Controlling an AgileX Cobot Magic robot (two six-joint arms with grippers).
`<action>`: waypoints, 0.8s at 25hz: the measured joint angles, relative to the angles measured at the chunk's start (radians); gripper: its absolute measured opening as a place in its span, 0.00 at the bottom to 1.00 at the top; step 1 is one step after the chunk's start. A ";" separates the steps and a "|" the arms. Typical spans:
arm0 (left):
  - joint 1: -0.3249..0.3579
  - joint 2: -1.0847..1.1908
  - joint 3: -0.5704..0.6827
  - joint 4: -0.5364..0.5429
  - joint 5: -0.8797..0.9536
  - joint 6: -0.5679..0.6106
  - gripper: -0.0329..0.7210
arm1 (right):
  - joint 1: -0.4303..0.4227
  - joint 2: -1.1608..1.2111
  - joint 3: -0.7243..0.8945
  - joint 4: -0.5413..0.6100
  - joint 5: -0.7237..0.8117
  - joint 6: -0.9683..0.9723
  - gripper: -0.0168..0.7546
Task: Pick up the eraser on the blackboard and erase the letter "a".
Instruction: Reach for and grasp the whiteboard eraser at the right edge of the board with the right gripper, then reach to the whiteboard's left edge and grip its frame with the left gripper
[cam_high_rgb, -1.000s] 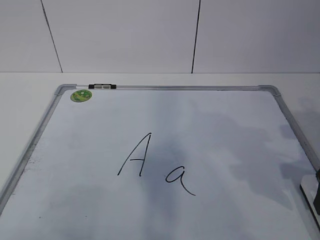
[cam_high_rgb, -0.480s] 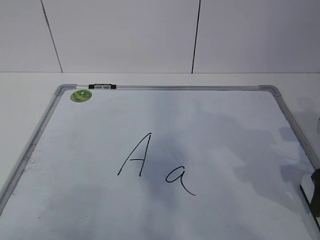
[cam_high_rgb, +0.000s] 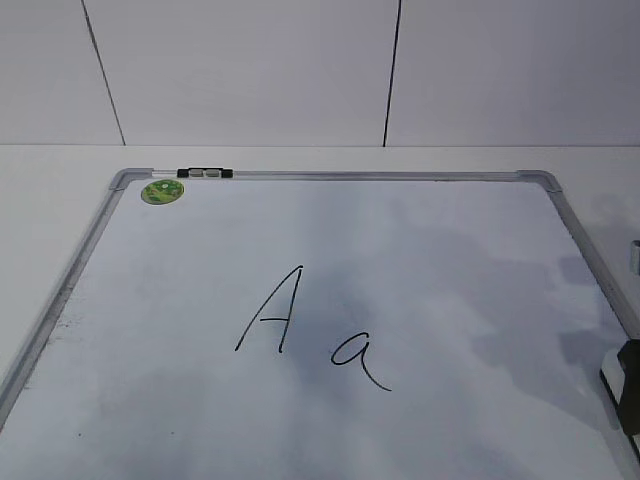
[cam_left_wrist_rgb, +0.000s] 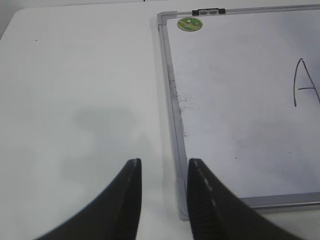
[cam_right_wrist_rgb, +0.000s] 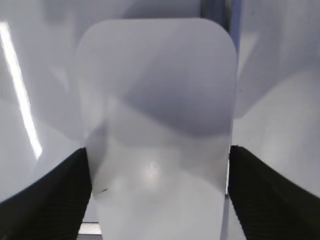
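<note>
We see only a sliver of the eraser (cam_high_rgb: 622, 385) in the exterior view, cut off by the right edge: a white strip with a dark block above it, lying at the lower right of the blackboard (cam_high_rgb: 420, 260). We cannot make out the right gripper there. In the right wrist view the eraser (cam_right_wrist_rgb: 157, 125) fills most of the picture, a white rounded block seen blurred and close. The right gripper (cam_right_wrist_rgb: 157, 195) has one black finger (cam_right_wrist_rgb: 45, 200) at the block's left side and the other at its right side, both against its edges, so the claw appears clamped on the eraser. Whether the block rests on the board or is lifted, we cannot tell.

Near the middle of the board sits the lowercase letter "a" (cam_high_rgb: 358, 358), just right of a taller capital "A" (cam_high_rgb: 272, 310). A round green sticker (cam_high_rgb: 161, 191) sits in the far left corner, beside a small clip (cam_high_rgb: 204, 173) on the frame.

In the left wrist view the left gripper (cam_left_wrist_rgb: 162, 167) hangs over the white table (cam_left_wrist_rgb: 75, 100) at the board's near left corner, fingers slightly apart and holding nothing. Only part of the capital letter shows at that picture's right edge.
</note>
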 joint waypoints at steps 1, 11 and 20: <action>0.000 0.000 0.000 0.000 0.000 0.000 0.36 | 0.000 0.002 0.000 0.000 -0.002 0.000 0.90; 0.000 0.000 0.000 0.000 0.000 0.000 0.36 | 0.000 0.026 0.000 0.003 -0.004 0.000 0.89; 0.000 0.000 0.000 0.000 0.000 0.000 0.36 | 0.000 0.027 0.000 0.010 -0.006 0.000 0.84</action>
